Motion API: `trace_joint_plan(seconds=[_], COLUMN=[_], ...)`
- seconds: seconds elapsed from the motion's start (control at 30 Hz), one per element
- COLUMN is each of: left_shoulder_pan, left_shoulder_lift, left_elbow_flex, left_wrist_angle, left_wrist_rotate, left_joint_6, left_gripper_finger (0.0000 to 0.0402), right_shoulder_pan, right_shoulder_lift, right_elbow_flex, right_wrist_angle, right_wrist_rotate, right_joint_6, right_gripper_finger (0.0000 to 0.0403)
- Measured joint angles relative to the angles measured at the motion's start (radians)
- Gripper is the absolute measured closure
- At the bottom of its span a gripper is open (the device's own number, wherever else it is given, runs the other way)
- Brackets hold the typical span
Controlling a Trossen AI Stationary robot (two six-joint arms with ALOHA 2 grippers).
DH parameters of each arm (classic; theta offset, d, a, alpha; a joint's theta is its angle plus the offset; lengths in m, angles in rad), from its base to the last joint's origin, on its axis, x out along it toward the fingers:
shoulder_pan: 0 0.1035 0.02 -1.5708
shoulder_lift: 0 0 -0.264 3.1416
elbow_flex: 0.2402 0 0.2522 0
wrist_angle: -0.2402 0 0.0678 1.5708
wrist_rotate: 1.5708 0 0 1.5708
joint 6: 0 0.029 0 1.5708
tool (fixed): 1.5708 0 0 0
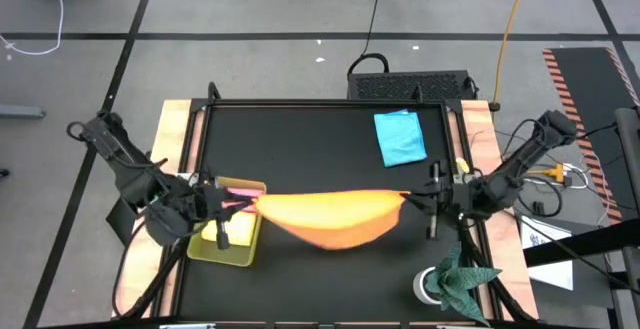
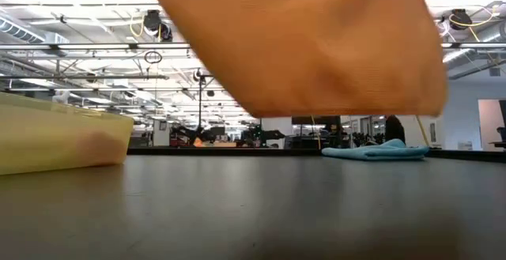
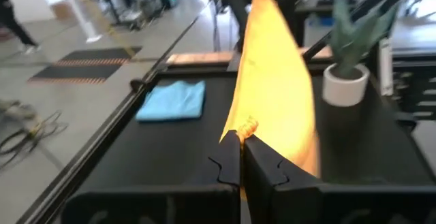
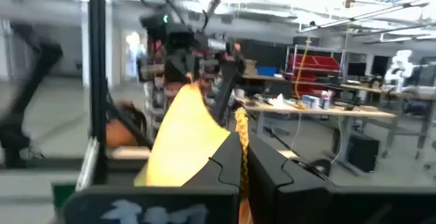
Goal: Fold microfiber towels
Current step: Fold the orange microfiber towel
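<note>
The orange towel (image 1: pixel 335 216) hangs in the air between my two grippers, stretched across the middle of the black table; it fills the top of the low view (image 2: pixel 316 39). My left gripper (image 1: pixel 248 205) is shut on its left end, above the yellow-green tray (image 1: pixel 228 237). My right gripper (image 1: pixel 408 201) is shut on its right end. The light blue towel (image 1: pixel 400 137) lies flat on the far right of the table. A pink cloth edge (image 1: pixel 238 188) shows at the tray. The yellow towel is in the tray. My left gripper pinches a corner of the orange towel (image 3: pixel 245 126) between its two fingers, coming level from the table's left. The towel is lifted clear and sags below. My right gripper pinches the opposite corner (image 4: pixel 238 125) between its fingers, coming level from the table's right. The cloth hangs down between both holds.
A small potted plant in a white pot (image 1: pixel 452 279) stands at the near right of the table. The translucent tray (image 2: pixel 55 137) sits at the near left. Wooden rails (image 1: pixel 176 149) frame the black mat.
</note>
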Motion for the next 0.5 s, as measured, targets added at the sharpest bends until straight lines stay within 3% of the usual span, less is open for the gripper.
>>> trace_joint_plan(seconds=[0.23, 0.37, 0.43, 0.5], left_shoulder_pan=[0.058, 0.077, 0.083, 0.105], left_shoulder_lift=[0.037, 0.078, 0.099, 0.109], left_elbow_flex=[0.000, 0.000, 0.000, 0.000], left_wrist_angle=[-0.146, -0.164, -0.167, -0.185], left_wrist_rotate=[0.014, 0.137, 0.144, 0.109], left_joint_6=[-0.127, -0.129, -0.122, -0.112], left_gripper_finger=[0.0397, 0.0393, 0.0393, 0.0398], right_shoulder_pan=[0.009, 0.013, 0.014, 0.013], right_shoulder_lift=[-0.003, -0.012, -0.012, -0.012], right_elbow_flex=[0.000, 0.000, 0.000, 0.000], right_wrist_angle=[-0.111, -0.277, -0.319, -0.335], right_wrist_rotate=[0.025, -0.148, -0.212, -0.134], right_joint_6=[0.006, 0.149, 0.180, 0.183], right_gripper_finger=[0.0403, 0.0403, 0.0403, 0.0403])
